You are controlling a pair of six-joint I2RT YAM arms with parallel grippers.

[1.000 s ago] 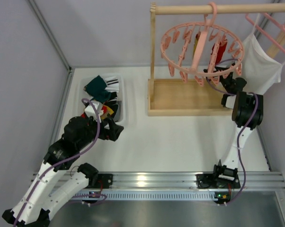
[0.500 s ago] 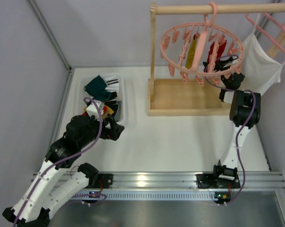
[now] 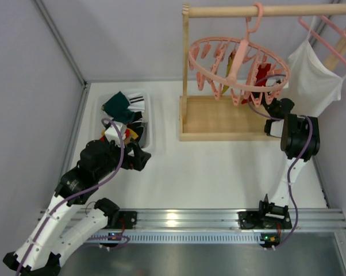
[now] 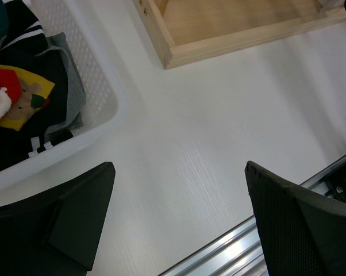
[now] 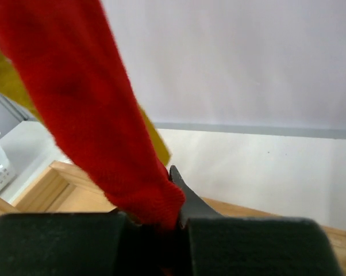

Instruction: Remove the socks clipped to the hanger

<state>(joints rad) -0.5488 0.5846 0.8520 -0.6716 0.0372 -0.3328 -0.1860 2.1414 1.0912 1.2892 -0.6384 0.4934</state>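
Note:
The round pink hanger [image 3: 219,43] hangs tilted from the wooden rod [image 3: 288,10], its right side pulled down. A red sock [image 3: 264,73] hangs clipped at that right side. My right gripper [image 3: 272,103] sits just below the ring, shut on the lower end of the red sock [image 5: 87,103], which fills the right wrist view above the right gripper [image 5: 172,198]. A mustard yellow sock [image 5: 157,140] shows behind the red one. My left gripper [image 3: 139,158] stands open over bare table beside the basket, and the left wrist view shows nothing between the left gripper [image 4: 179,195] fingers.
A white basket [image 3: 150,129] at the left holds striped, dark and patterned socks. The wooden rack's tray base [image 3: 219,118] lies under the hanger. A white shirt [image 3: 311,75] on a second pink hanger hangs at the right, close to my right arm.
My right gripper went from open to shut on the red sock's end, then moved slightly sideways with it. The pink hanger tilted, its right side dragged down. The left arm barely moved.

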